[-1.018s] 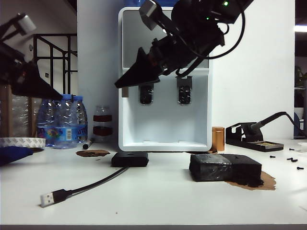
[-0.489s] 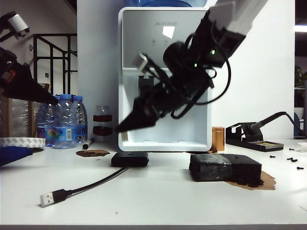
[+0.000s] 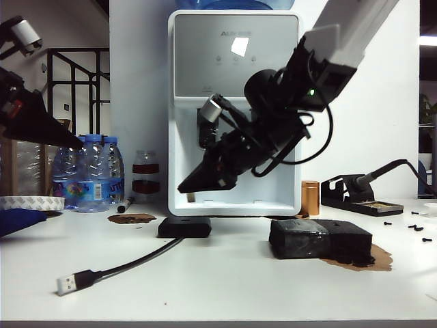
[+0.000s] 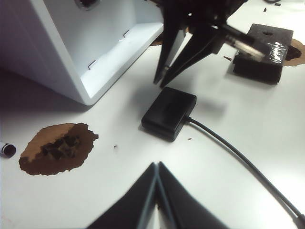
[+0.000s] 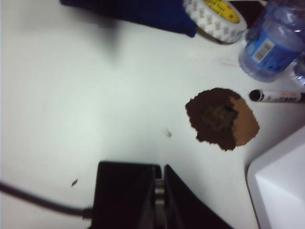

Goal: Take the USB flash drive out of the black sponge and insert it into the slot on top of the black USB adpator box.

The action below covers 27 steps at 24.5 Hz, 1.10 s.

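Observation:
The USB flash drive [image 5: 159, 190] shows as a small silver piece pinched between the fingertips of my right gripper [image 5: 159, 183], which is shut on it. That gripper [image 3: 186, 186] reaches across and hangs tilted a short way above the black USB adaptor box [image 3: 184, 227], apart from it. The left wrist view shows the box [image 4: 169, 112] under those fingertips [image 4: 161, 78]. The black sponge [image 3: 321, 239] lies to the right on the table. My left gripper [image 3: 75, 142] hovers high at the far left, shut and empty [image 4: 157, 165].
A white water dispenser [image 3: 235, 109] stands right behind the box. The box's cable ends in a USB plug [image 3: 68, 282] at the front left. Water bottles [image 3: 92, 171] and a tape roll [image 3: 31, 202] sit far left, a soldering stand [image 3: 355, 195] far right.
My right gripper has come down from high in front of the dispenser to just above the adaptor box, still holding the drive. The left gripper has barely shifted.

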{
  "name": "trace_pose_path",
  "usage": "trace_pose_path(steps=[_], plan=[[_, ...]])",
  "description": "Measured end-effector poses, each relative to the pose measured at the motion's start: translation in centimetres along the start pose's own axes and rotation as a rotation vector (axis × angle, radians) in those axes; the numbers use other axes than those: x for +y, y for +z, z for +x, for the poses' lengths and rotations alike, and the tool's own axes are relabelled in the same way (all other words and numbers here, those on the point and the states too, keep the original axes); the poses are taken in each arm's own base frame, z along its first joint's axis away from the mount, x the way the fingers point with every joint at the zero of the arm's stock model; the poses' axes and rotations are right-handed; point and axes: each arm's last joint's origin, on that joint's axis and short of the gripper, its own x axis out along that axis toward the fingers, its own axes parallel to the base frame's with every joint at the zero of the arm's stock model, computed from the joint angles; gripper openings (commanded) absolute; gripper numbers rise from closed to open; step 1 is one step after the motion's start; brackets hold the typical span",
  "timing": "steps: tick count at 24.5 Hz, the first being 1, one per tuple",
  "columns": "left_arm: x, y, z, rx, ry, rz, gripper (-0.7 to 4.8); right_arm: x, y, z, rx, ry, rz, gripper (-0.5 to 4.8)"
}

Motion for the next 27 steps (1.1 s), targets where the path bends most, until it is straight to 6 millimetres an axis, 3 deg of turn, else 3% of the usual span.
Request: trace_pose_path(steps=[7,27], plan=[[0.0,0.0,0.0,-0.002,-0.002,0.000,-0.04,0.1,-1.3,1.5,-0.092,0.028,0.100,-0.01],[0.0,0.0,0.0,-0.006,-0.007,0.000,-0.04,0.3,-2.9,1.0,-0.067,0.082,0.129,-0.01]])
